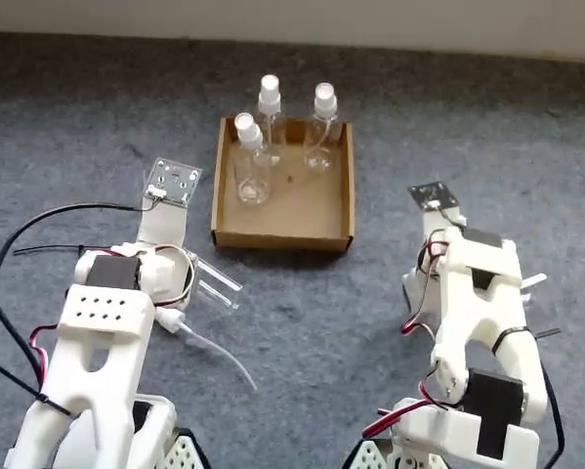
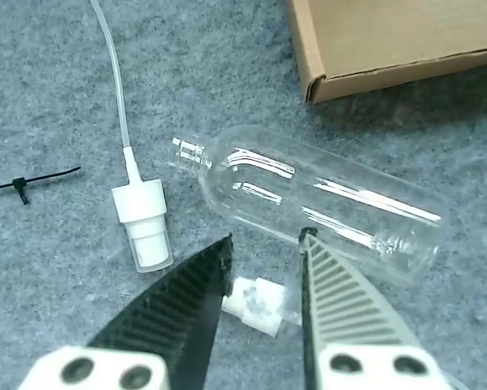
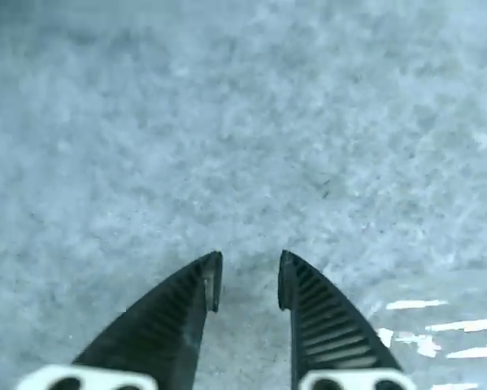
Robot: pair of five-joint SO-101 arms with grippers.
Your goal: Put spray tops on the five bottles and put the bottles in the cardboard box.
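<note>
Three clear bottles with white spray tops (image 1: 270, 98) stand upright in the cardboard box (image 1: 282, 234). An uncapped clear bottle (image 2: 316, 203) lies on its side on the carpet near the box corner. Beside its neck lies a loose spray top (image 2: 143, 219) with a long dip tube (image 2: 117, 89). My left gripper (image 2: 267, 241) is open just above them, with a small white piece (image 2: 255, 302) on the carpet between its fingers. My right gripper (image 3: 249, 264) is open over bare carpet, and a clear bottle (image 3: 426, 333) glints beside one finger.
Grey carpet (image 1: 321, 322) covers the table. A black zip tie (image 2: 19, 187) lies near the spray top. Black cables (image 1: 19, 254) loop by the left arm. The near half of the box floor holds nothing.
</note>
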